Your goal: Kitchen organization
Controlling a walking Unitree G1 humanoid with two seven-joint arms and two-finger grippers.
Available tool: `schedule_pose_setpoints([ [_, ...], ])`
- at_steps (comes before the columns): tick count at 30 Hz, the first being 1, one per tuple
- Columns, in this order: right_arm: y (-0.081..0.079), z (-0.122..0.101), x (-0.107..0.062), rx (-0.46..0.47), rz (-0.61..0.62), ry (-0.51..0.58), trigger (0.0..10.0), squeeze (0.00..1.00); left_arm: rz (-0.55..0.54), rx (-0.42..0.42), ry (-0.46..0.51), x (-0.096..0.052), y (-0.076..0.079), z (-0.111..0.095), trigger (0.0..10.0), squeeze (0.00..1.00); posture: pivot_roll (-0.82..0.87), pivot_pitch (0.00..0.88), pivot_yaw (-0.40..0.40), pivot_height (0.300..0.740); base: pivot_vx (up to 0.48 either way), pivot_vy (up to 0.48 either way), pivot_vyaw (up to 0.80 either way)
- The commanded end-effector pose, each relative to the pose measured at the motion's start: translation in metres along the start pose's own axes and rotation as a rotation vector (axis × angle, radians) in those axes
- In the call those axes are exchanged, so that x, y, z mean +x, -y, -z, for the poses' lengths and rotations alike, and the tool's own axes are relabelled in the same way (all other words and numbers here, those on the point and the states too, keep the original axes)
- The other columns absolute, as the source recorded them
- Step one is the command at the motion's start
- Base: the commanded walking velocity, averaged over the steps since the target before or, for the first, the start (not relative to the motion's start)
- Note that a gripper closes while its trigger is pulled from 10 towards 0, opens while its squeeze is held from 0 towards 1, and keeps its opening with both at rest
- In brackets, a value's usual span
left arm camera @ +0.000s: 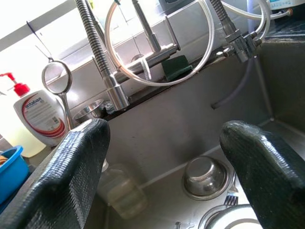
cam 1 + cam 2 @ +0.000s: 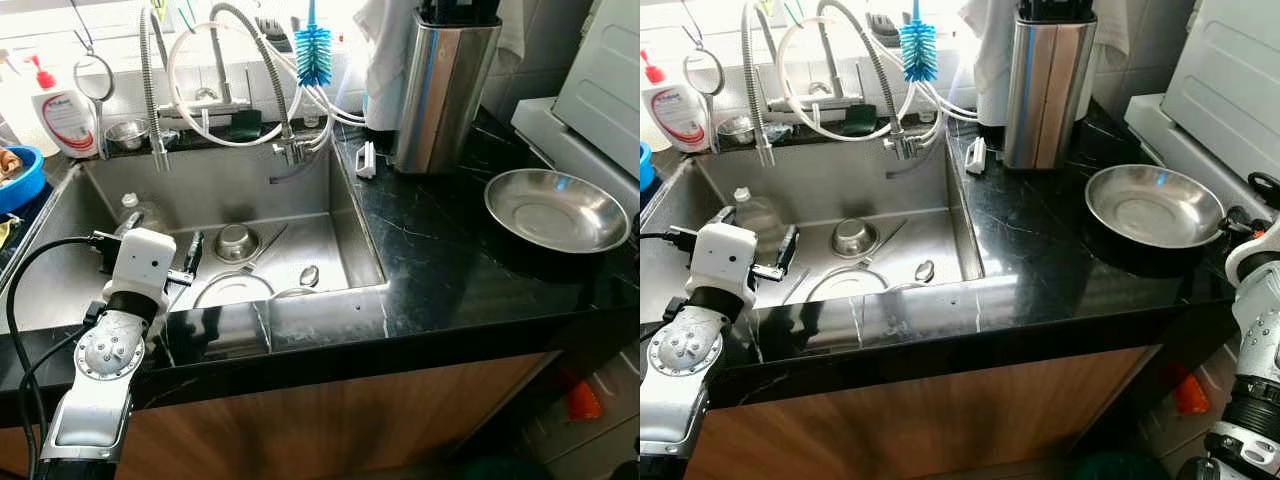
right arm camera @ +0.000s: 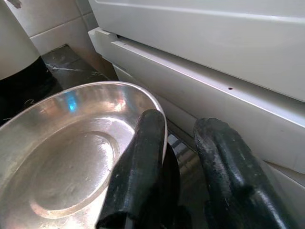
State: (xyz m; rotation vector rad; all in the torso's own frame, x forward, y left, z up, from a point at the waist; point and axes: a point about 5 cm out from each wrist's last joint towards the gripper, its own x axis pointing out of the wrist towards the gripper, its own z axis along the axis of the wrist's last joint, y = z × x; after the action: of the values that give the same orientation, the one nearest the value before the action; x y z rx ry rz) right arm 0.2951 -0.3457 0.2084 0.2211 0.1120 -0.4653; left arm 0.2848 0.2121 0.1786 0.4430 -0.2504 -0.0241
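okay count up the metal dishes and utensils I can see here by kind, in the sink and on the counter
Large steel dish on the counter, right pincer at its rim: 1
Small steel bowls: 2, one in the sink, one on the ledge
Spoon in the sink: 1
Fork in the sink: 1
Wire strainer hanging: 1
Total: 6

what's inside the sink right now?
In the sink: a small steel bowl, a clear plastic bottle, a spoon and a round plate. The front counter edge hides the nearest part; the left gripper hovers above it, open.
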Motion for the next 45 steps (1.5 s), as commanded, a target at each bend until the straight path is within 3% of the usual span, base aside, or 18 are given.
schedule_pose_setpoints([
  [1,-0.004,0.0,0.001,0.016,-0.01,-0.006,0.0,0.0,0.015,0.019,0.002,0.0,0.001,0.0,10.0,0.0,-0.01,0.064,0.014,0.74,0.0,0.0,0.0],
  [2,-0.005,-0.001,0.002,0.008,-0.014,-0.003,10.0,0.0,0.015,0.017,0.003,0.0,0.002,0.0,10.0,0.0,-0.01,0.065,0.013,0.74,0.0,0.0,0.0],
  [8,-0.009,-0.001,0.003,0.001,-0.03,-0.001,10.0,0.0,0.017,0.017,0.0,0.0,0.002,0.0,10.0,0.0,-0.01,0.063,0.01,0.74,0.0,0.0,0.0],
  [9,-0.009,-0.001,0.003,0.006,-0.029,0.002,10.0,0.13,0.018,0.017,0.0,0.0,0.003,0.0,10.0,0.0,-0.01,0.063,0.01,0.74,0.0,0.0,0.0],
  [10,-0.009,-0.002,0.003,0.01,-0.031,0.003,10.0,1.0,0.018,0.017,0.0,0.0,0.003,0.0,10.0,0.0,-0.01,0.063,0.009,0.74,0.0,0.0,0.0],
  [18,-0.01,-0.001,0.006,0.027,-0.025,-0.004,10.0,1.0,0.02,0.017,-0.001,0.0,0.003,-0.001,10.0,0.0,-0.01,0.059,0.008,0.74,0.0,0.0,0.0],
  [19,-0.01,-0.001,0.007,0.029,-0.027,-0.007,10.0,0.4,0.02,0.017,0.0,0.0,0.003,-0.001,10.0,0.0,-0.01,0.057,0.008,0.74,0.0,0.0,0.0],
  [20,-0.01,-0.001,0.007,0.029,-0.029,-0.008,10.0,0.4,0.02,0.017,0.0,0.0,0.003,-0.001,10.0,0.0,-0.01,0.057,0.008,0.74,0.0,0.0,0.0],
  [21,-0.011,0.0,0.008,0.048,-0.031,-0.016,10.0,0.0,0.02,0.017,0.0,0.0,0.003,-0.001,10.0,0.0,-0.01,0.057,0.009,0.74,0.0,0.0,0.0],
  [28,-0.009,-0.001,0.013,0.157,0.002,-0.033,10.0,0.0,0.022,0.018,0.002,0.001,0.003,-0.002,10.0,0.0,0.0,0.053,0.007,0.74,0.0,0.0,0.0],
  [45,-0.008,0.008,0.019,0.275,0.019,-0.099,10.0,0.0,0.032,0.014,0.0,0.002,0.006,-0.002,10.0,0.0,0.0,0.048,0.006,0.74,0.0,0.0,0.0],
])
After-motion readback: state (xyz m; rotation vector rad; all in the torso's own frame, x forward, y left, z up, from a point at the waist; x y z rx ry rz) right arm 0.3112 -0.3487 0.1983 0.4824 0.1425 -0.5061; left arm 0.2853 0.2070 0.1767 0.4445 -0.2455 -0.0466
